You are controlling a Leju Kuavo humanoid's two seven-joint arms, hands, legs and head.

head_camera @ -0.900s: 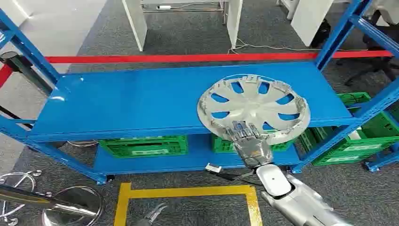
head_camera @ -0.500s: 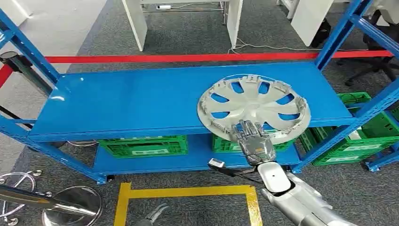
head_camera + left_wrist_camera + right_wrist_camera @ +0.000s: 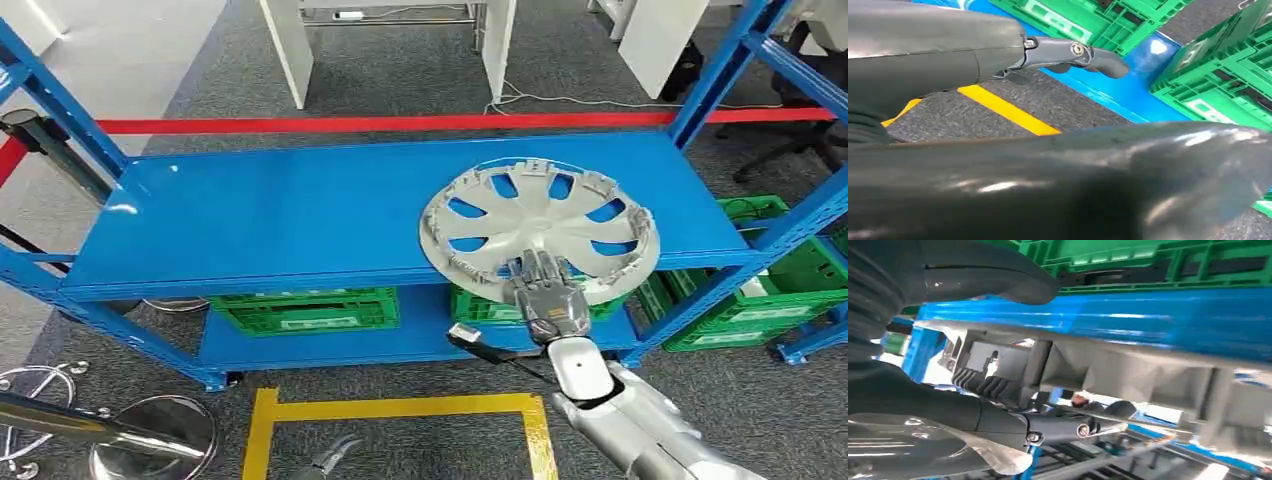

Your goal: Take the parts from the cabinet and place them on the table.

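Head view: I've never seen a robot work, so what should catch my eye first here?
First, the big silver hubcap lying on the right part of the blue shelf, its near edge jutting over the shelf's front. The robot's right hand reaches up from below and is open at that near edge. Green crates sit on the lower level, and a yellow line marks the grey floor in front.

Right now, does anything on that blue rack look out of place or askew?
Yes: the silver hubcap sits past the front edge of the blue shelf, its near rim overhanging above the green crates. The right hand is at that rim.
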